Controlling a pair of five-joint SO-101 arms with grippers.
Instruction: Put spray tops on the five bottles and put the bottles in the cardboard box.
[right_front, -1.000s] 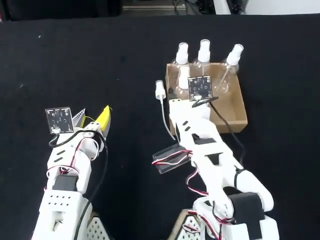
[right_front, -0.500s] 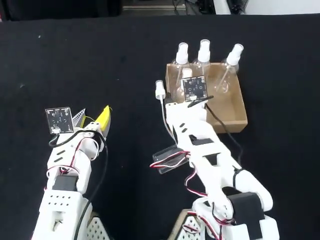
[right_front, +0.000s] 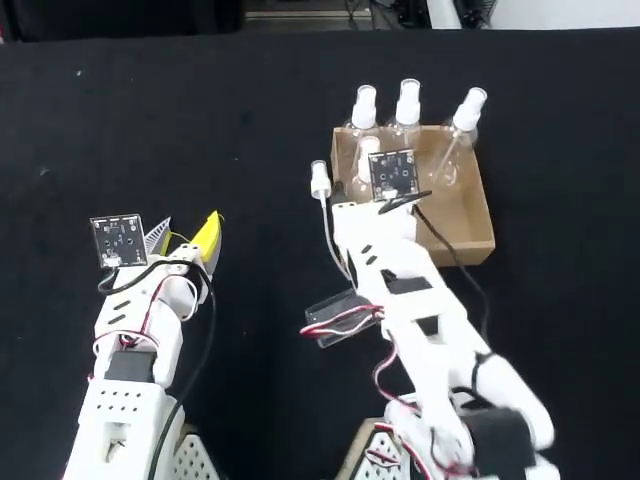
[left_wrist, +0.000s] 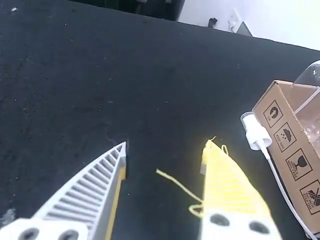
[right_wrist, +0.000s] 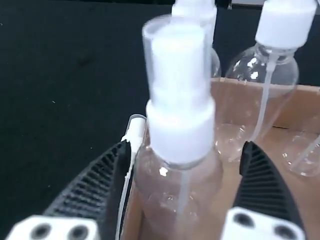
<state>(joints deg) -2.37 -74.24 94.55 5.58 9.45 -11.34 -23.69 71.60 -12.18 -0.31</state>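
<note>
Clear plastic bottle (right_wrist: 177, 165) with white spray top stands upright in the brown cardboard box (right_front: 487, 215), between the right pincer (right_wrist: 185, 145)'s wide-spread fingers. Right arm is extended forward over the box. Left pincer (left_wrist: 165, 147), partly open, points forward above the black table (right_front: 150, 120).

Two white arms here. The left arm (right_front: 140, 330) is blocky white plastic with black servo bodies between the shells, and red, white and black wires (right_front: 125, 340) loop along it. The left end effector (left_wrist: 166, 145) has mismatched pointed, ribbed fingers: a yellow finger (left_wrist: 227, 190) trailing a loose yellow thread (left_wrist: 175, 182), and a pale grey finger (left_wrist: 95, 185). The right arm (right_front: 420, 320) has the same white build, with a black cable (right_front: 445, 245) alongside. The right end effector (right_wrist: 185, 145) has black ribbed fingers (right_wrist: 95, 185) on white mounts with dark screw holes (right_wrist: 77, 232). Each wrist carries a small black square board (right_front: 118, 238).
</note>
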